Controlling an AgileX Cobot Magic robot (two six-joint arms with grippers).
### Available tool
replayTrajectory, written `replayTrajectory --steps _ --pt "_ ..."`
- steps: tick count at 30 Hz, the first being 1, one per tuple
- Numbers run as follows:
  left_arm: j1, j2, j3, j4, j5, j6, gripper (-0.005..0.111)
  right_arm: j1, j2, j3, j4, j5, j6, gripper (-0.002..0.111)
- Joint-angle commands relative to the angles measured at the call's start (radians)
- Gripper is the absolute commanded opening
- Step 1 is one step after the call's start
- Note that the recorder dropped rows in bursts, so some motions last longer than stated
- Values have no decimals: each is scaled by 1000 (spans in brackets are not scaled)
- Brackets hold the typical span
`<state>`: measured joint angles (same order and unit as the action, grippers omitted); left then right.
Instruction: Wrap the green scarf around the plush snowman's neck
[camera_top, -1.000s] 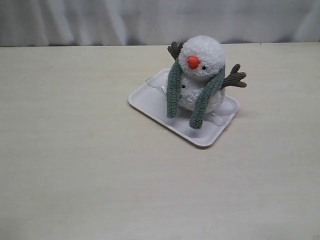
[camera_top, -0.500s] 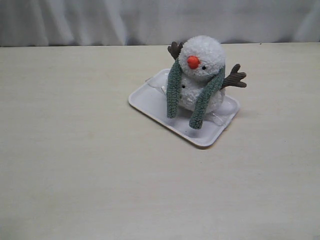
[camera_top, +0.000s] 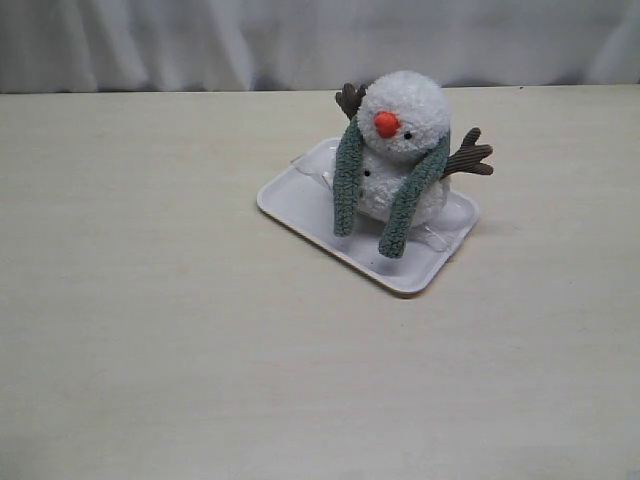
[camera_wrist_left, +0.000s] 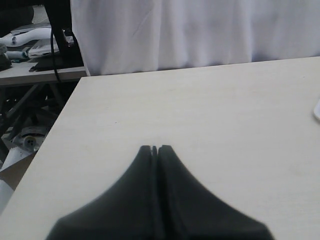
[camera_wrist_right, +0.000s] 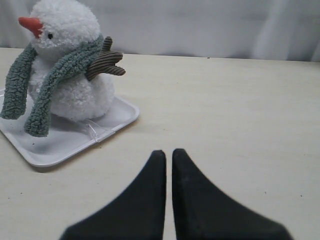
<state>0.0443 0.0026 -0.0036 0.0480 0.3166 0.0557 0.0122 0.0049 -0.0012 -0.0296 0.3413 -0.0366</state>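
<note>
Tray (camera_top: 298, 200): white, shallow, set askew on the table (camera_top: 150, 320). It holds one item, the plush snowman (camera_top: 405, 110), upright. The green scarf (camera_top: 347, 180) passes behind the snowman's neck (camera_top: 392, 160). Both ends hang down the front, uncrossed, and reach the tray floor. Brown twig arms (camera_top: 468, 158) stick out past the scarf.

Surroundings: pale curtain (camera_top: 200, 40) behind the table. Nothing stands between either claw and the tray.

Left gripper (camera_wrist_left: 154, 148): clenched, tips touching, holding nothing, over bare table away from the tray. Right gripper (camera_wrist_right: 168, 152): closed to a thin slit, holding nothing, near the tray's side.
</note>
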Motion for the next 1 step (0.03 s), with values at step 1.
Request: replayTrajectory --steps 1 --pt "2 -3 4 -1 -8 -7 0 2 -5 1 -9 5 6 4"
